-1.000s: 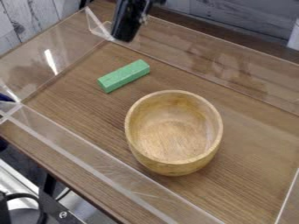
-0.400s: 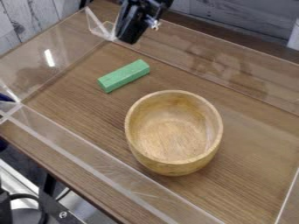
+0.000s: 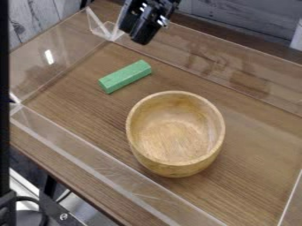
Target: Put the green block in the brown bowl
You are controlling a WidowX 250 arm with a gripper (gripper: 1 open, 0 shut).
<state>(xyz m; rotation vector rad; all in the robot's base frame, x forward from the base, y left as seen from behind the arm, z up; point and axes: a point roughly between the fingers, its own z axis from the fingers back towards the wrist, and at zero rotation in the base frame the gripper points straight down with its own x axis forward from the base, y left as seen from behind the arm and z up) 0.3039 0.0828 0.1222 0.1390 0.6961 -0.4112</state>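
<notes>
Bowl (image 3: 177,168), round and light brown, stands upright on the wooden table (image 3: 248,124) in the camera view, its wide mouth facing up and its pale inside showing, with nothing in it. The green block (image 3: 125,76) lies flat on the table, outside the bowl, up and to the left of it as the view shows it. It is near the bowl's rim but apart from it, and it sits at a slant, its right end higher in the picture than its left. The claw (image 3: 145,25) is dark and comes in from the top edge, above and a little left of the bowl in the picture, beyond the block. Its tips blend into the dark parts around them, so I cannot tell whether they are spread or pressed together. It is not holding the block, which lies in full sight on the table. To the left of the bowl, past the block, a clear sheet (image 3: 53,75) catches a small bright glare. Down and to the left of the bowl, in the corner of the picture, are black cables (image 3: 26,199), off the side of the table. Wood grain runs across the tabletop to the bowl's right.
</notes>
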